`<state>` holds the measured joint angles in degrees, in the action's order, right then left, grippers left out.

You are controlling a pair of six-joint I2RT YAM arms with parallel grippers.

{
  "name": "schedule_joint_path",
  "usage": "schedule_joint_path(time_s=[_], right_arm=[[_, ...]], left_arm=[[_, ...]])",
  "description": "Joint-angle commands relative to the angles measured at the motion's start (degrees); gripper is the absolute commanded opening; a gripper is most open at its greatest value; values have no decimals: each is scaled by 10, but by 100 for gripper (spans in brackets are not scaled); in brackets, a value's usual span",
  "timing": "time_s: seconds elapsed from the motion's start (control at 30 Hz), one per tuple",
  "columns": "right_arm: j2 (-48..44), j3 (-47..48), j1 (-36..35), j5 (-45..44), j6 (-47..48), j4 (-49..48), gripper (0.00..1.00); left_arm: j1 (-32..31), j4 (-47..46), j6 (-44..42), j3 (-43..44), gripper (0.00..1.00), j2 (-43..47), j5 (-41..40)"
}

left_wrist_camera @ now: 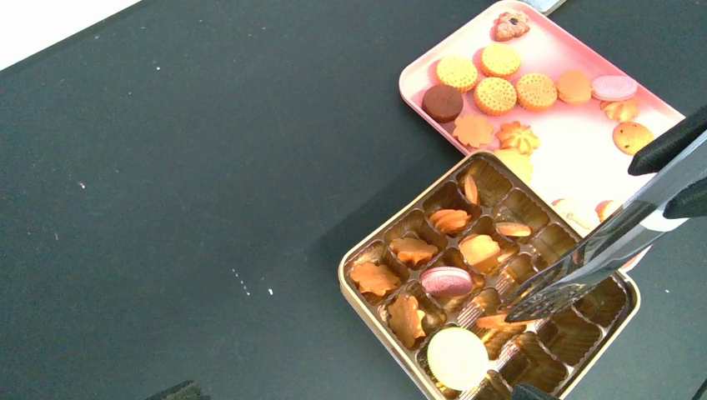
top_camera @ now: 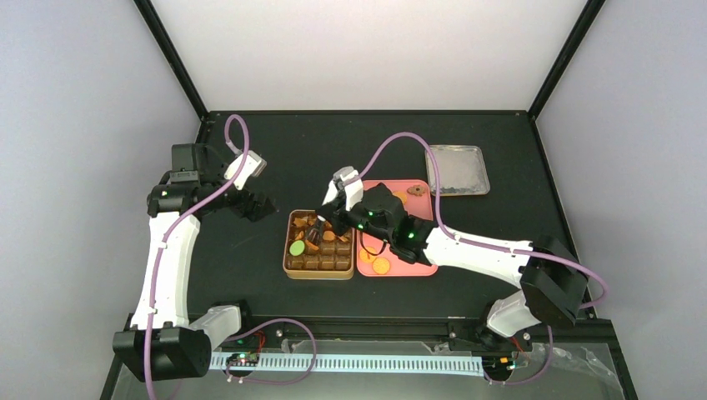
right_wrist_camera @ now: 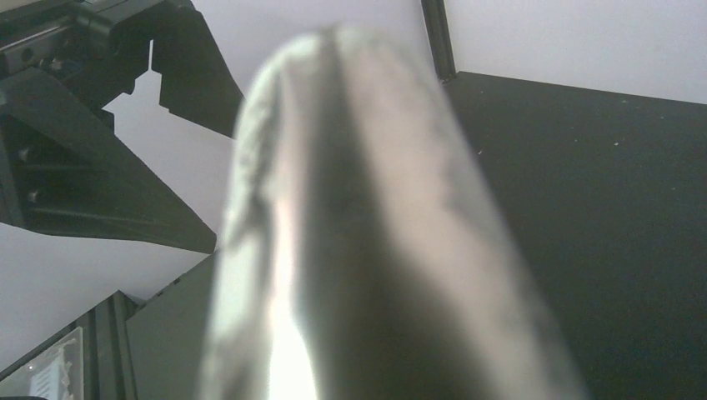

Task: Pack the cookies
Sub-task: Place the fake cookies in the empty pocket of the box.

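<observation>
The black table (top_camera: 250,275) fills most of what I see, with the two white arms rising from its near edge. The left arm (top_camera: 167,258) bends up on the left side. The left gripper (top_camera: 254,206) hangs over bare table well left of the tin, its jaws wide apart with nothing in them. The right arm (top_camera: 483,250) reaches in low from the near right. The right gripper (left_wrist_camera: 659,185) is clamped on a pair of metal tongs (left_wrist_camera: 600,250).

A silver tray (top_camera: 457,171) lies at the far right. Nearer and to its left lies a pink tray (left_wrist_camera: 575,158). A gold tin (top_camera: 318,274) of brown compartments lies just beside the pink tray's left edge.

The tongs' long axis slants from the right gripper leftward and down, and their tips are low over the middle of the tin. An orange piece (left_wrist_camera: 500,321) lies right under the tips. I cannot tell whether they pinch it.

The cookies (left_wrist_camera: 496,94) are split between the two. Many lie flat and loose on the pink tray, among them a dark brown one (left_wrist_camera: 442,102) and a pale pink one (left_wrist_camera: 614,87). Others sit one to a compartment in the tin's far part.

Most of the cookies are round, so they have no long axis. In the tin, a pale round one (left_wrist_camera: 456,358) and a pink one (left_wrist_camera: 446,281) lie flat. One orange disc (left_wrist_camera: 471,190) stands tilted on its edge.
</observation>
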<state>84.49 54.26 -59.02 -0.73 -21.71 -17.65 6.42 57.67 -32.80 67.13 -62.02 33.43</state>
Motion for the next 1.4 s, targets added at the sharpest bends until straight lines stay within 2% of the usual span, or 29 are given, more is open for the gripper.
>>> schedule_joint_path(time_s=[0.0,0.63,0.87,1.0,1.17,1.37], right_arm=[[2,8,-1,-25,8,-33,1],[26,18,-1,-12,3,6,1],[32,20,-7,-8,4,-5,5],[35,27,-13,-19,16,8,13],[18,28,-13,-36,32,20,30],[-1,33,-12,-50,53,37,34]], left_arm=[[4,14,-10,18,97,2,16],[5,16,-12,19,97,4,28],[5,22,-10,32,98,-7,36],[6,30,-10,42,98,-11,36],[6,28,-8,41,98,-10,35],[6,29,-2,44,98,-12,39]])
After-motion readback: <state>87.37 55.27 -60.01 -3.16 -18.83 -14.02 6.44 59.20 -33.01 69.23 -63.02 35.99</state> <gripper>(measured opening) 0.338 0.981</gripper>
